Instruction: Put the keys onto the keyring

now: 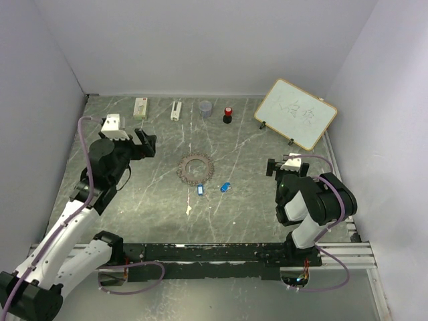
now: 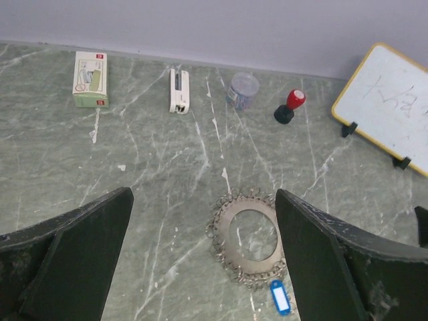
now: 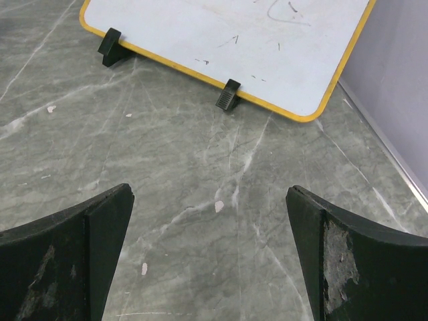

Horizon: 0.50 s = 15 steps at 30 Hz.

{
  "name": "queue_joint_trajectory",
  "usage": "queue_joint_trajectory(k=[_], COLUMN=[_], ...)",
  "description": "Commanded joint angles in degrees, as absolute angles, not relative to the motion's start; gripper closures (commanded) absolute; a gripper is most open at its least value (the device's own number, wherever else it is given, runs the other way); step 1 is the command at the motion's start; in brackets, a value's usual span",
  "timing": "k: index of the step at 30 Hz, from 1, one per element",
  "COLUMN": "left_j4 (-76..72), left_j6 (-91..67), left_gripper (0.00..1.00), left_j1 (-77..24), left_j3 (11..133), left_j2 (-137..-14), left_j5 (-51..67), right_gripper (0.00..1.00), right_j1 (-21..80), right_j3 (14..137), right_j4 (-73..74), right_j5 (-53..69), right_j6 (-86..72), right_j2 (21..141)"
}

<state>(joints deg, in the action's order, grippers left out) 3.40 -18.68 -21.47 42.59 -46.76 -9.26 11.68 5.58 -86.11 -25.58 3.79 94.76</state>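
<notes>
Keyring (image 1: 195,168) lies untouched — left gripper (image 1: 146,142) poised nearby, jaws apart.

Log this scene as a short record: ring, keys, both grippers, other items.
keyring: flat on the table, centre
keys: white-windowed key and oval blue key, loose just near of the ring, neither on it
left gripper: open, empty, aimed toward the ring
right gripper: open, empty, facing the whiteboard
back row: box, white stapler, clear cup, red-and-black knob
status: nothing threaded yet
</notes>
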Motion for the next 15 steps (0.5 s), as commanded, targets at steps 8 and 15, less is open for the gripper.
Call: queue_joint_trajectory(k=[8, 15], left_j4=[-5.6, -7.8], left_j6=[-26.2, -26.9], left_gripper=[0.00, 0.00], left_j1=[-21.6, -21.7], left_j3=[40.4, 40.1], left_j2=[-49.7, -53.5], left_j5=[-6.6, -4.0], right_gripper=[0.00, 0.00], right_j1=[11.2, 11.2], right_j3=[6.0, 6.0], right_j4=[-88.9, -88.8], right_j5=[-26.6, -26.6], right_j6=[3.8, 3.8], right_j2=[94.3, 94.2])
